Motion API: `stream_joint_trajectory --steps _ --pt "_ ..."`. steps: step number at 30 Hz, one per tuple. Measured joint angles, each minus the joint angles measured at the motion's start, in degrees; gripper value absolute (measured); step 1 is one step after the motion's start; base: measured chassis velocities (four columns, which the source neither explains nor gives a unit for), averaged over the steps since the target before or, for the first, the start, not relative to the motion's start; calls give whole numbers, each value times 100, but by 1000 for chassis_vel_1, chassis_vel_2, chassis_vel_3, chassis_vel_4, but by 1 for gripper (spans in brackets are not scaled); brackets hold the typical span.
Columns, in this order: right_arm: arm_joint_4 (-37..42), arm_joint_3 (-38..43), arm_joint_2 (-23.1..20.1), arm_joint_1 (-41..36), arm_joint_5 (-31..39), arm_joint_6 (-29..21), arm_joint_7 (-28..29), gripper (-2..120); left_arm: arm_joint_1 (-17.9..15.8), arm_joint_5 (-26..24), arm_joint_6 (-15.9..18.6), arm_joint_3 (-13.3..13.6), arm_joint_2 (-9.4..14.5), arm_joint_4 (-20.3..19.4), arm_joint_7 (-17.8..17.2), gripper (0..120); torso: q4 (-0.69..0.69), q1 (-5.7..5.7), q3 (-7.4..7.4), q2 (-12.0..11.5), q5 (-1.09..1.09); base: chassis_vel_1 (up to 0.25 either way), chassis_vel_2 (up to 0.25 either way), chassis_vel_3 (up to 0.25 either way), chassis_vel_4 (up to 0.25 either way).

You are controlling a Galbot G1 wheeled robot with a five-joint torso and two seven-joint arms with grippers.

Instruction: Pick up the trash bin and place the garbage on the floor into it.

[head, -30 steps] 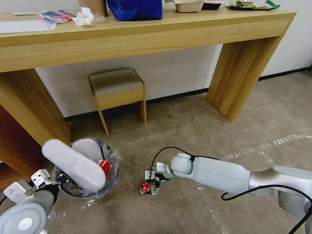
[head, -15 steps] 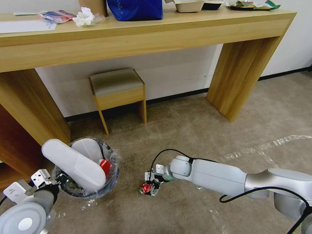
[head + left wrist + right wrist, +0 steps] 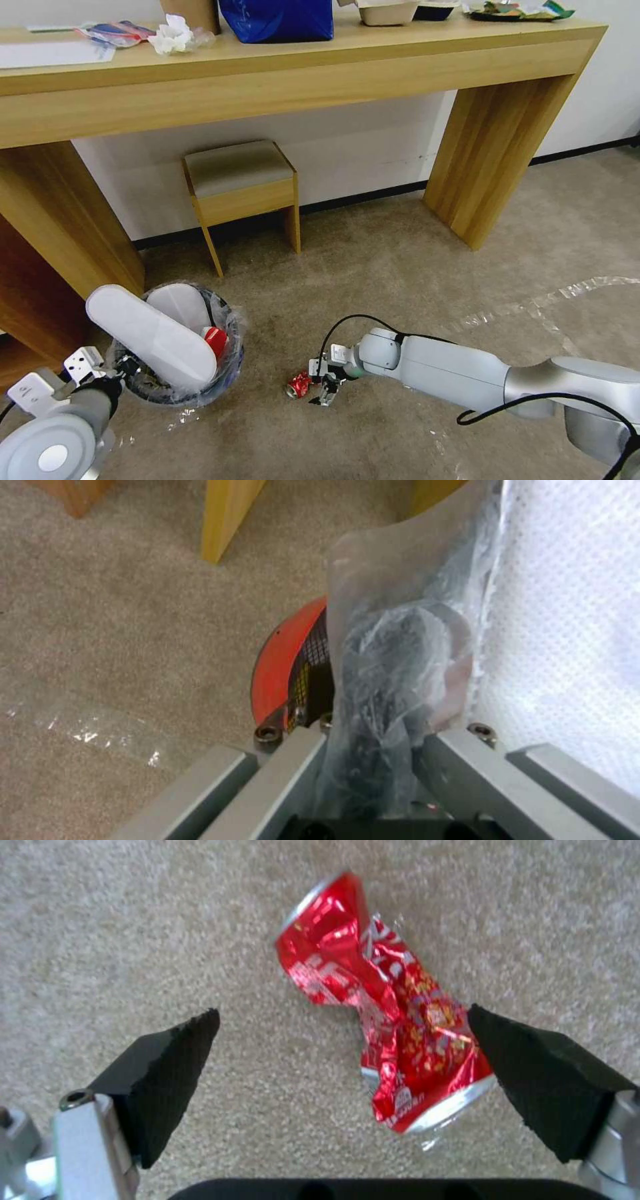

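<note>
My right claw [image 3: 343,1060] hangs released over the crushed red can [image 3: 383,1005], its long axis running forward between my pads, nearer one.

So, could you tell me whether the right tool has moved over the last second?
Yes. Judged against the stool leg, the right tool has slid right and slightly nearer the camera, still over the can, which stays on the carpet.

a crushed red metal can [image 3: 383,1010] is seen lying on beige short-pile carpet [image 3: 133,930], between the spread black pads [image 3: 167,1060] of the right gripper [image 3: 343,1040], touching the three o'clock pad.
</note>
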Motion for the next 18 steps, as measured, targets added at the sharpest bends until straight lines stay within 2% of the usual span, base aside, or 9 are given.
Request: stream_joint_trajectory --steps 18 --pt "-564 174 47 -163 -220 366 -23 95 38 -7 -1 5 -12 -45 0 0 0 0 0 0 0 0 0 0 0"
